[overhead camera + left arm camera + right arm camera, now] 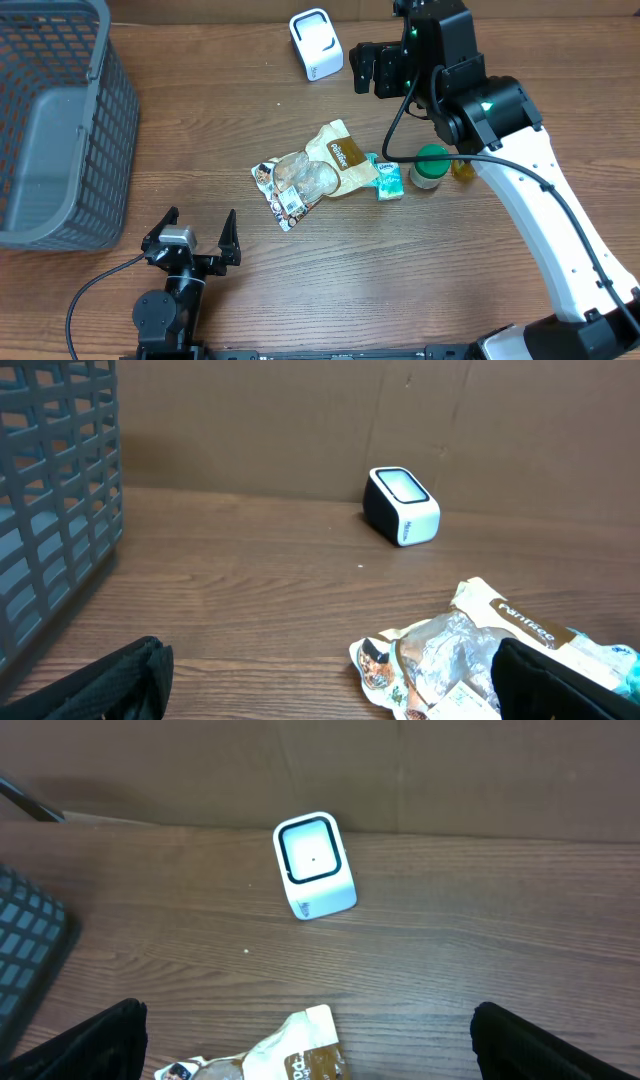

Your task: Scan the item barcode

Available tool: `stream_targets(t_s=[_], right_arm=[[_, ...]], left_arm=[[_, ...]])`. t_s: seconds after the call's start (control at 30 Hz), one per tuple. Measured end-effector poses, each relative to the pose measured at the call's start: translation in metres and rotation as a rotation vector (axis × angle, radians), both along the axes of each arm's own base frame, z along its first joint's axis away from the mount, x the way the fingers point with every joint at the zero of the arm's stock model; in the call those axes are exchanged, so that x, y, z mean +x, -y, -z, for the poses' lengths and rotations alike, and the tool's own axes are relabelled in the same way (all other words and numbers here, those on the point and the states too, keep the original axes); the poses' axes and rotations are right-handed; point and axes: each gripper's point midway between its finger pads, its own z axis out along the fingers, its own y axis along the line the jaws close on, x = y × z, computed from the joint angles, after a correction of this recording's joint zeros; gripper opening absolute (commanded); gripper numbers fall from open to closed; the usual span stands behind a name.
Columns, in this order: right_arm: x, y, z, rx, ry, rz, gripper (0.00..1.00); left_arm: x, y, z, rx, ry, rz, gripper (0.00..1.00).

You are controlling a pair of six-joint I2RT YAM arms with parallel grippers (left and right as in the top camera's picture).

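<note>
Overhead and wrist views of the table [200, 120], described from the near edge outward.

**Near edge.** The left gripper [201, 216] sits low at the left, its fingers [110, 685] spread wide with nothing between them. It points toward the far side and is well apart from the items.

**Mid-table.** The items lie in a loose cluster.
- A clear bag [295, 180] is nearest. Its near end carries a small white printed patch, too small to read.
- The bag's far right end is cream and brown.
- A teal tissue pack [388, 180] lies just right of the bag.
- A green-lidded jar [430, 165] stands upright just beside the pack.
- An amber object [463, 168] is largely hidden under the right arm [540, 190].

No item is held by either gripper.

**Left side.** A grey mesh basket [115, 130] stands well apart from the cluster.

**Far side.** The right gripper [358, 67] hangs above the table beyond the cluster, its jaws fully parted and holding nothing. Just to its left, the white scanner [316, 45] stands near the far edge with its dark-framed window tilted upward. A cardboard wall [450, 770] closes the scene behind it.
</note>
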Motion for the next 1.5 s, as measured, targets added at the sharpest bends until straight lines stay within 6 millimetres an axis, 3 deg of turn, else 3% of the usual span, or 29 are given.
stream_targets(t_s=[0.4, 0.8, 0.93, 1.07, 1.3, 1.5], right_arm=[[-0.003, 0.001, -0.003, 0.004, 0.008, 0.0, 1.0], [-0.021, 0.009, 0.068, -0.067, -0.153, 0.0, 1.0], [-0.032, 0.014, 0.082, -0.085, -0.194, 0.0, 1.0], [-0.043, 0.019, 0.074, -0.079, -0.18, 0.0, 1.0], [-0.056, 0.025, 0.037, -0.042, -0.096, 0.0, 1.0], [-0.064, 0.028, 0.021, -0.026, -0.059, 0.0, 1.0]], left_arm=[[0.0, 0.0, 0.0, 0.0, 0.0, 0.0, 1.0], [0.0, 0.0, 0.0, 0.0, 0.0, 0.0, 1.0], [0.0, 0.0, 0.0, 0.0, 0.0, 0.0, 1.0], [0.0, 0.0, 0.0, 0.0, 0.0, 0.0, 0.99], [0.0, 0.0, 0.0, 0.0, 0.0, 0.0, 1.0], [0.0, 0.0, 0.0, 0.0, 0.0, 0.0, 1.0]])
